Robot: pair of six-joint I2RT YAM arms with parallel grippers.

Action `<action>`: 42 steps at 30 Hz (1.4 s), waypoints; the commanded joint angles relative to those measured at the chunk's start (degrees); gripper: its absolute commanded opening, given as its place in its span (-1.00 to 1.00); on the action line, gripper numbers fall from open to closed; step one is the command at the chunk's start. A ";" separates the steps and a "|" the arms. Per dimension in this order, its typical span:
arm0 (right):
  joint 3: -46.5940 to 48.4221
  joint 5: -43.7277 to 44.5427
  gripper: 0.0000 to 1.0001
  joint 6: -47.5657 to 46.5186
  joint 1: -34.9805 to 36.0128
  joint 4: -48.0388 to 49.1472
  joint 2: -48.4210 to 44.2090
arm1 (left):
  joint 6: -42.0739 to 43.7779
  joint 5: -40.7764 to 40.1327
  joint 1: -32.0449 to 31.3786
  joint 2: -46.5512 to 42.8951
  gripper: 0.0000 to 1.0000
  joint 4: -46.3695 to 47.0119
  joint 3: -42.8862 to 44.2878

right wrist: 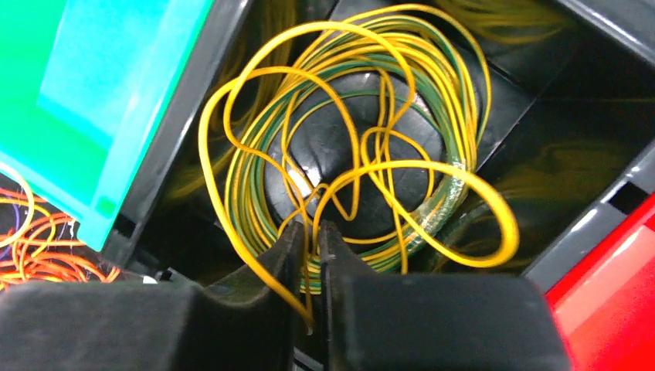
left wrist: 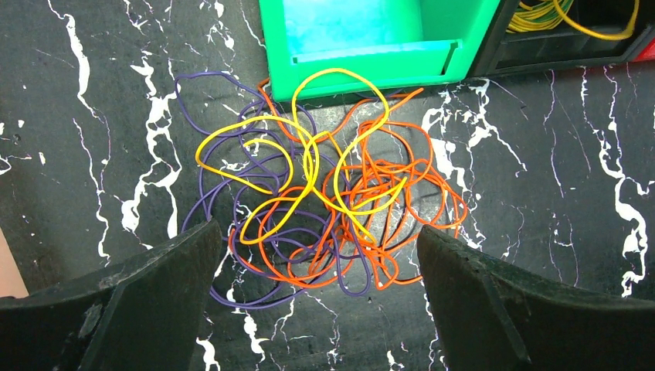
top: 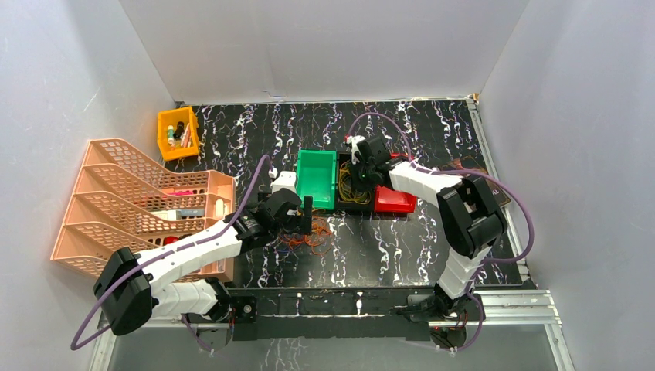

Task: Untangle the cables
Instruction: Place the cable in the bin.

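The right gripper (right wrist: 311,236) has its jaws pressed almost together on a few strands of the yellow coil (right wrist: 402,85). The strands run down through the narrow slit between the fingers (right wrist: 263,286). The coil is a bunch of yellow and yellow-green loops. Most of it lies inside the black bin (right wrist: 181,139), with some loose loops arching up and out toward the rim. On one side of this bin stands the green bin (right wrist: 93,85), touching it. On the other side is the red bin (right wrist: 610,301).

The left gripper (left wrist: 318,232) has its jaws wide apart and holds nothing. Its two dark fingers (left wrist: 154,286) sit either side of the near edge of the tangle (left wrist: 371,193). The wrist view does not show whether they touch the strands. The tangle is a knot of orange, yellow and purple loops, lying on the black marbled table (left wrist: 541,193). It is just in front of the green bin, and one yellow loop reaches up across the bin's front wall. The orange loops crowd the right half, the purple ones spread to the left, and the yellow lie across the top.

In the top view a yellow bin (top: 164,133) stands near the far left corner. A pink rack (top: 100,166) lies along the left wall, well apart from both bunches.
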 commanded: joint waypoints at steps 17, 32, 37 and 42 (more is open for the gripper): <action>3.53 4.05 0.04 -0.17 0.20 -7.74 -16.24 | -0.32 0.70 -0.04 -0.04 0.97 -0.10 0.28; 10.91 8.15 -0.03 5.21 -0.39 1.36 -3.82 | -0.09 1.02 -0.01 -0.35 0.97 -0.46 1.06; 8.82 8.20 -0.07 10.93 -0.46 9.93 -3.31 | -0.21 1.01 0.01 -0.59 0.97 -0.77 0.79; 7.37 8.96 -0.07 16.07 -0.57 15.30 -2.67 | -0.08 0.97 0.03 -0.41 0.97 -1.14 1.24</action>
